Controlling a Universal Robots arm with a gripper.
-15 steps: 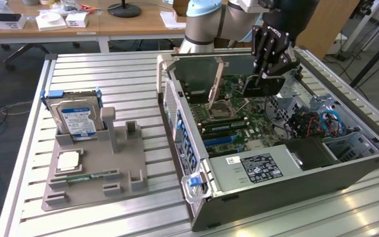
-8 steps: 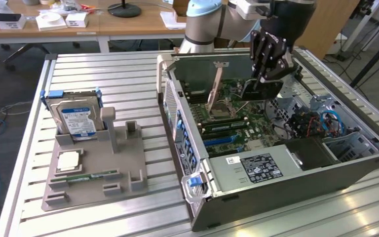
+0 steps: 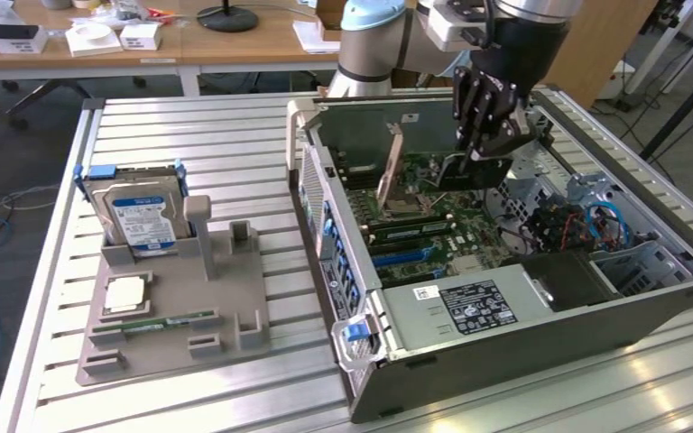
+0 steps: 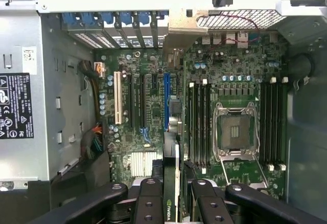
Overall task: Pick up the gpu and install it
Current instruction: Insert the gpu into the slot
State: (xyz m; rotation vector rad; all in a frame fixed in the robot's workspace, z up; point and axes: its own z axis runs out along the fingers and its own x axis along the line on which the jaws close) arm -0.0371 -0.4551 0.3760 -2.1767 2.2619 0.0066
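Count, exterior view: one arm [image 3: 371,36], one gripper [image 3: 482,155], and one open computer case [image 3: 635,307] lying on its side on one slatted metal table [image 3: 202,117]. One grey fixture [image 3: 178,307] sat on the table at the exterior view's left of the case, apart from it. The fixture carried three items:
- one hard drive [image 3: 142,216], standing upright, with a blue-white label
- one square processor chip [image 3: 124,294], lying flat
- one narrow green memory stick [image 3: 154,322], lying in a groove

Count, wrist view: one motherboard [image 4: 148,132], one open processor socket [image 4: 235,132], one white expansion slot [image 4: 118,97], one blue expansion slot [image 4: 166,101], and one power supply [image 4: 20,106] with a black label. Memory slots flanked the socket on both sides, but their number could not be read with certainty.

One gpu [image 4: 168,211]. The gripper was clenched on it, with the card pinched between the black fingers [image 4: 148,203]. It was held on edge inside the case, above the motherboard and not seated in any slot. In the exterior view it hung under the gripper as a dark slab, over the half of the board nearer the arm.

Appearance of the card from the wrist view: it was seen edge-on and looked thin and black. It had a small green-and-white logo on the face next to the fingers and a pale strip along one side. Its long edge ran parallel to the expansion slots.
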